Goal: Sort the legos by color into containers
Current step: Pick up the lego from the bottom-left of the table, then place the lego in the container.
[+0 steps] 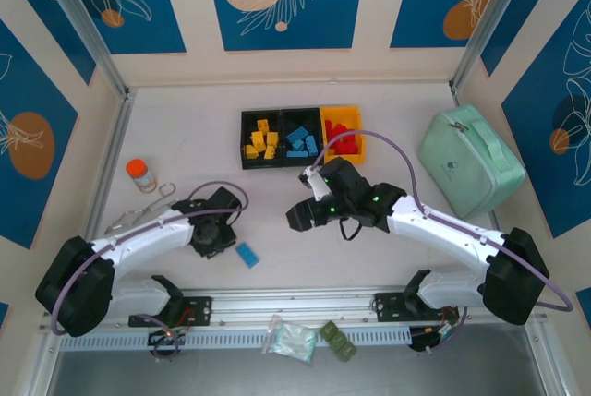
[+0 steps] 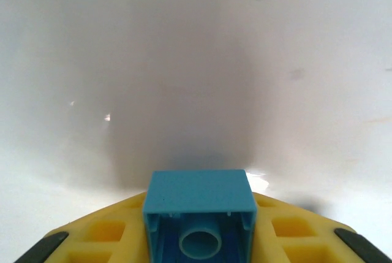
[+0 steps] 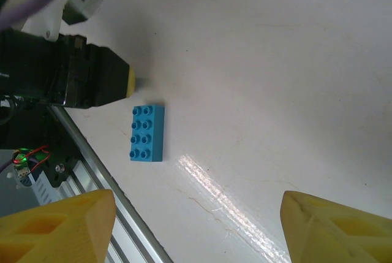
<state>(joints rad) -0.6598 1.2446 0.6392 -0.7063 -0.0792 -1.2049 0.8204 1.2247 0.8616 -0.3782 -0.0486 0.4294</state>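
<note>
My left gripper (image 2: 199, 238) is shut on a small blue lego (image 2: 199, 198); the brick's hollow underside faces the camera between the yellow fingers (image 2: 104, 232). From above, the left gripper (image 1: 211, 234) is low over the table, left of centre. Just to its right a longer blue lego (image 1: 247, 255) (image 3: 147, 133) lies flat, studs up. My right gripper (image 3: 199, 229) (image 1: 305, 214) hovers open above the table's middle with nothing between its fingertips. At the back, the joined containers hold sorted legos: yellow ones in a black bin (image 1: 247, 119), blue in the middle black bin (image 1: 300, 115), red in the yellow bin (image 1: 357, 115).
An orange-capped jar (image 1: 140, 174) and a metal tool (image 1: 138, 214) lie at the left. A mint-green case (image 1: 469, 161) sits at the right. Along the near edge runs an aluminium rail (image 1: 295, 304), with a clear bag (image 1: 291, 339) and a green lump (image 1: 338, 341) beyond it.
</note>
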